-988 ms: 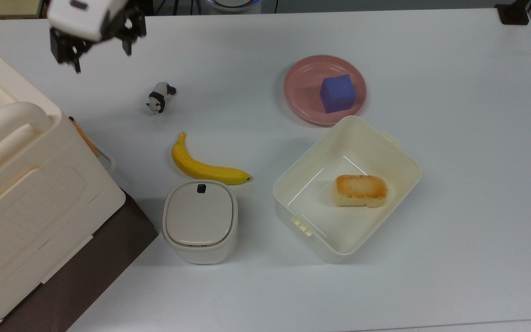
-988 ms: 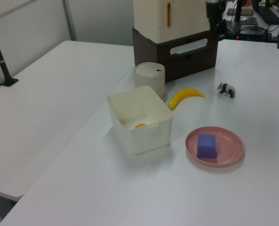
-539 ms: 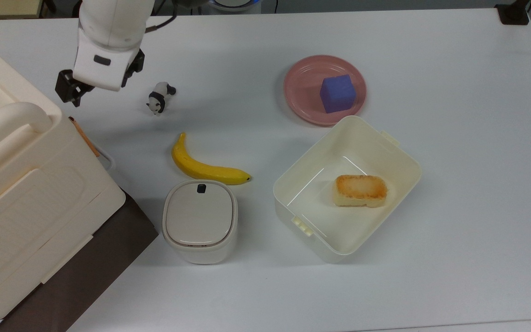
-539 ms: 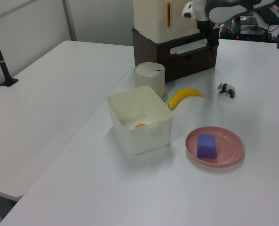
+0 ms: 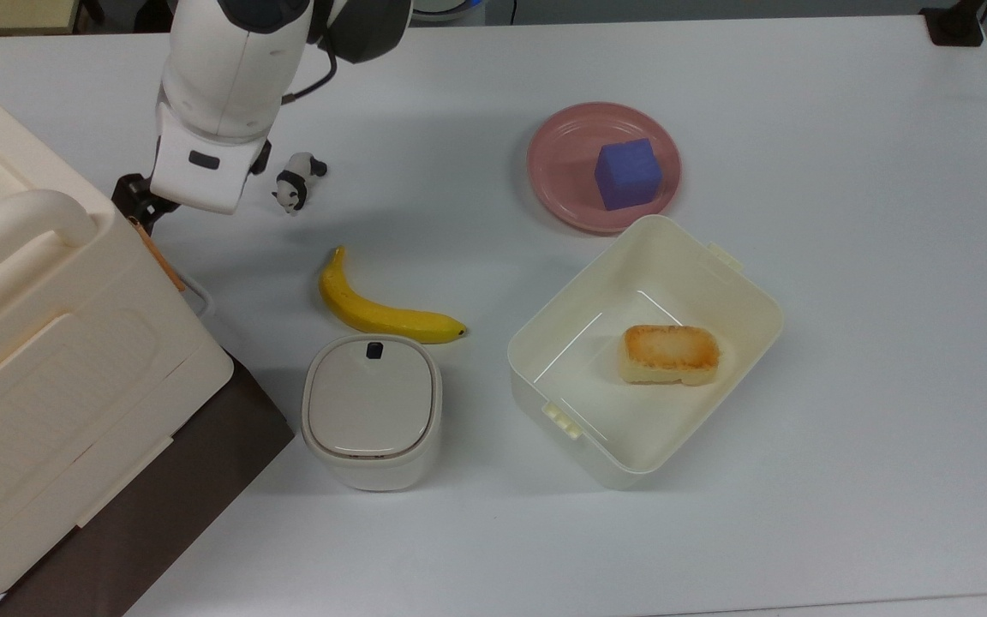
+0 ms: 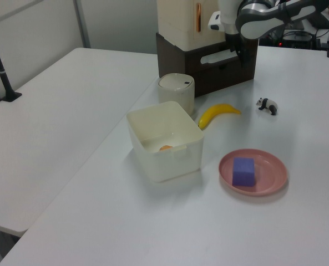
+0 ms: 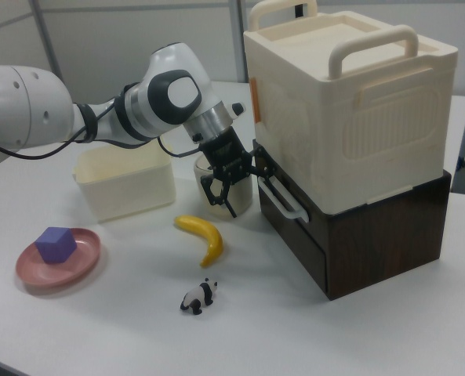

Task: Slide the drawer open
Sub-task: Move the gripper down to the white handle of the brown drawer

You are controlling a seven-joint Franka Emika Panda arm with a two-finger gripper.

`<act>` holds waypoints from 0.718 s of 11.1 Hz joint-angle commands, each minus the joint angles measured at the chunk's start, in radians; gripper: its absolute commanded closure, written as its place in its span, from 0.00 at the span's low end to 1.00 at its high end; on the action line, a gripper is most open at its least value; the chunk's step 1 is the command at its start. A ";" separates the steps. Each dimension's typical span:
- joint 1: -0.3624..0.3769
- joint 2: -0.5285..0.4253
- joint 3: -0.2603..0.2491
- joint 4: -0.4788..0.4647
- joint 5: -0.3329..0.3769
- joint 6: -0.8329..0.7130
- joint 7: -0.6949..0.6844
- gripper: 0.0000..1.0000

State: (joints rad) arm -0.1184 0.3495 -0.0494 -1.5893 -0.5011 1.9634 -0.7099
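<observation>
While the dark-brown wooden drawer (image 7: 295, 227) with its white wire loop handle (image 7: 279, 196) sits shut in the brown cabinet (image 7: 373, 235) under the large cream plastic box (image 7: 350, 102), the black 2-finger gripper (image 7: 234, 182) hangs just before that handle, jaws spread apart.

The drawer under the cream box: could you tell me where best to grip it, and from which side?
Probably the white loop handle on the drawer's dark front panel. It stands proud of the panel, so the open gripper, already beside it, could likely close on it from the front, the right view's left.
</observation>
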 commanded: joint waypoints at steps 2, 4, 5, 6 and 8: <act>0.002 0.025 -0.006 0.025 -0.020 0.093 0.098 0.00; 0.002 0.040 -0.006 0.025 -0.022 0.104 0.099 0.00; 0.002 0.045 -0.006 0.023 -0.030 0.104 0.099 0.00; 0.002 0.057 -0.006 0.023 -0.045 0.104 0.102 0.00; 0.002 0.066 -0.006 0.019 -0.060 0.104 0.119 0.00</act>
State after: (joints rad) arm -0.1212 0.3980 -0.0512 -1.5748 -0.5249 2.0517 -0.6297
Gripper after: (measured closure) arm 0.000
